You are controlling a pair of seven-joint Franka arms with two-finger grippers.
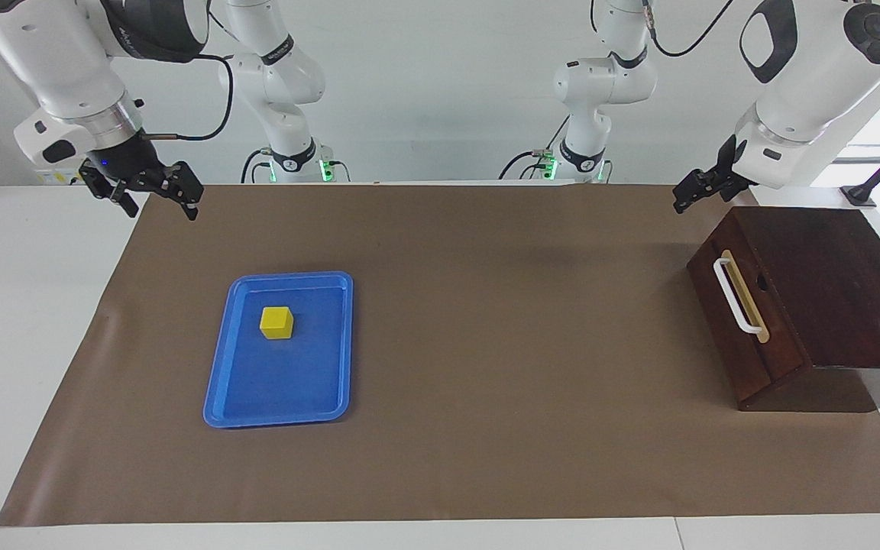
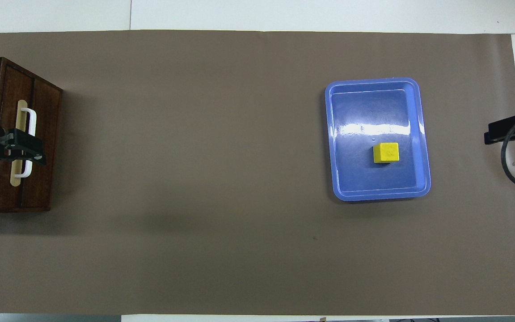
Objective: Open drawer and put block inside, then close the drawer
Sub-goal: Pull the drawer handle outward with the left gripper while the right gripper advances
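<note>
The drawer point(image 1: 745, 321) sits shut in a dark brown wooden box at the left arm's end of the table, its white bar handle point(image 1: 738, 298) facing the middle of the mat. The block point(image 1: 276, 322), a small yellow cube, rests in a blue tray point(image 1: 279, 405); from above the block point(image 2: 386, 152) lies in the tray's half nearer the robots. My left gripper point(image 1: 683, 200) hangs open in the air by the box's front corner, clear of the handle; in the overhead view the left gripper point(image 2: 38, 152) overlaps the handle point(image 2: 31, 117). My right gripper point(image 1: 159, 205) waits open above the mat's edge, empty.
A brown mat point(image 1: 486, 344) covers most of the white table. The blue tray point(image 2: 373, 82) lies toward the right arm's end. Bare mat stretches between tray and box. Black cable point(image 2: 508, 165) loops off the right gripper point(image 2: 492, 134).
</note>
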